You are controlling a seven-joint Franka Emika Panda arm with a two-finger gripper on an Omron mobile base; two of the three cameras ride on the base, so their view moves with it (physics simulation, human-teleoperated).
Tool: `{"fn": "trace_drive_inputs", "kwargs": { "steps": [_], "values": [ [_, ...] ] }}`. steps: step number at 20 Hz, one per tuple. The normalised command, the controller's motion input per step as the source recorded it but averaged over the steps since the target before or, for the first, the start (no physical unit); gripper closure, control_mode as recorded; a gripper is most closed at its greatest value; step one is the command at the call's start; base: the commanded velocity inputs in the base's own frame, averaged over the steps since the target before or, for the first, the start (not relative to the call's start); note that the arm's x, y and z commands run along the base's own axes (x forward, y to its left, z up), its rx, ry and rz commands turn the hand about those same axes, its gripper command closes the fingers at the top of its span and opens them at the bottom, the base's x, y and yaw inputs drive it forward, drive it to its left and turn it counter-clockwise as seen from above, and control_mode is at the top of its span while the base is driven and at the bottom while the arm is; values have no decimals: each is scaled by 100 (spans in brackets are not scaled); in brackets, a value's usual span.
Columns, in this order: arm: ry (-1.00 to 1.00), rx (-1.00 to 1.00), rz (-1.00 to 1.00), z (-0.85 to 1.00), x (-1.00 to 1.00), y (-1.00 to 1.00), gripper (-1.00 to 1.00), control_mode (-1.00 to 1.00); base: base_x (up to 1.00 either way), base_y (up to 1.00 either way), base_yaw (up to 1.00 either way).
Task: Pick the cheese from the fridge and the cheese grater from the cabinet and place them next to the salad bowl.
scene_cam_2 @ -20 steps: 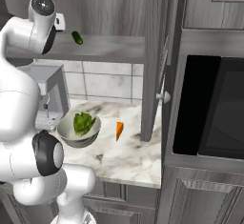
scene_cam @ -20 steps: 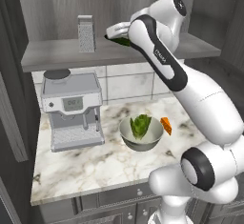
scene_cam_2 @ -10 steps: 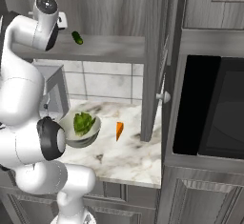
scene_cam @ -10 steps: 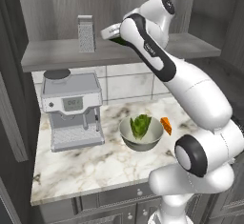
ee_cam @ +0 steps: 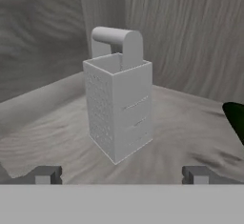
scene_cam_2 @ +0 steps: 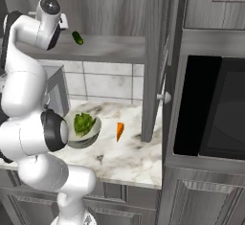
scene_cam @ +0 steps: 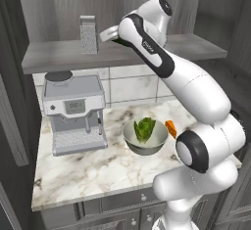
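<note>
Two task items out: the cheese grater and the cheese, told here by where each sits from the salad bowl.
Cheese grater: upright on the open shelf of the cabinet, above the salad bowl and off to its left in the left base view; handle on top, speckled faces.
Gripper: the gripper is level with the shelf and aimed at the grater; in the hand view both finger tips are set wide apart, one to each side of the grater, touching nothing and holding nothing.
Cheese: small orange wedge on the marble counter, just beside the salad bowl on its right; also seen in the right base view.
Salad bowl: round, grey, green lettuce inside, on the counter.
Coffee machine: the coffee machine stands left of the salad bowl; it has a small display whose marks are too small to read.
Green item: a dark green object lies on the shelf, above the bowl.
Writing: small dark lettering on the arm's upper link, unreadable.
</note>
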Motion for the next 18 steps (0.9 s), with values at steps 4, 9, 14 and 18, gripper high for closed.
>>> {"fn": "trace_drive_inputs", "kwargs": {
  "steps": [4, 9, 14, 18],
  "values": [
    [0, 0, 1, -7, 26, 3, -100, -100, 0, 0, 0],
    [1, 0, 1, -7, 31, 4, -100, -100, 0, 0, 0],
    [0, 0, 2, -9, 28, 11, -100, -100, 0, 0, 0],
    [0, 0, 5, -2, 22, 14, -100, -100, 0, 0, 0]
  ]
}}
